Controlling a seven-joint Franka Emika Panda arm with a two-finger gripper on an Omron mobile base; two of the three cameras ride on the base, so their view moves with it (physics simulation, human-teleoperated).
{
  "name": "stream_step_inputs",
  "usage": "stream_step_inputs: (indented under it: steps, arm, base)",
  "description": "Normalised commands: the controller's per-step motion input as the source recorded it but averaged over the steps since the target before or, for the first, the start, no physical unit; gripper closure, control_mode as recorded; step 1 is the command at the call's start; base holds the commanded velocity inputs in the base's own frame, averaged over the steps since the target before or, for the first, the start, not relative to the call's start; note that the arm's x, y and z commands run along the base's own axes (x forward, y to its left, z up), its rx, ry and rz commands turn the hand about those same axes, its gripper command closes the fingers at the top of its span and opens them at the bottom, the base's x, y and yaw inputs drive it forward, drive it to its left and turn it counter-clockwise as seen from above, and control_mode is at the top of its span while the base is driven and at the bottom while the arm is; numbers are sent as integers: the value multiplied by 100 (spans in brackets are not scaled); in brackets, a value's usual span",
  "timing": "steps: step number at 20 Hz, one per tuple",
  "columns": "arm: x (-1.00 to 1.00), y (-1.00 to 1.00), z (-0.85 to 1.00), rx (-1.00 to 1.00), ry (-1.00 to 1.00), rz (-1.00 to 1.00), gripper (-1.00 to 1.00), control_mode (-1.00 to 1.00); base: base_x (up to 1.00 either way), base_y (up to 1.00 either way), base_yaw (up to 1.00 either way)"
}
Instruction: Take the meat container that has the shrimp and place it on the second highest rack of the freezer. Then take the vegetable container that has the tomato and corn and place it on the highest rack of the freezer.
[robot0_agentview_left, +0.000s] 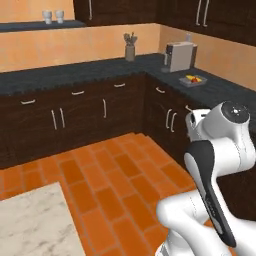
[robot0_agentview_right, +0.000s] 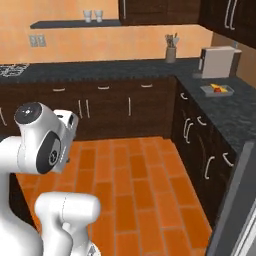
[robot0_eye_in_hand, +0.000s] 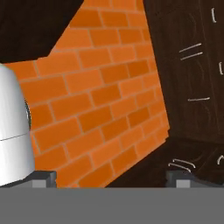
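tool (robot0_eye_in_hand: 111, 177) held spread, nothing gripped, aimed at floor | tray (robot0_agentview_right: 218, 89) seen far off on tabletop (robot0_agentview_right: 235, 107) | risk: contents unresolved, wrong container could be fetched

Brick floor (robot0_agentview_right: 130, 170) open; dark cabinets (robot0_agentview_left: 75, 115) wall corner; marble slab (robot0_agentview_left: 35, 225) left.

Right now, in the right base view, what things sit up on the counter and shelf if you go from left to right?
Two cups on the wall shelf → utensil holder in the corner → white boxy appliance → tray with red and yellow food, just in front of the appliance.
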Motion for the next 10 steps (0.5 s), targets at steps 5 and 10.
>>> stream_step_inputs:
  steps: [5, 10]
  arm:
    - [0, 0, 0, 0, 0, 0, -100, 100]
    - [0, 0, 0, 0, 0, 0, -100, 100]
  base:
    - [100, 4, -33]
    - [100, 0, -57]
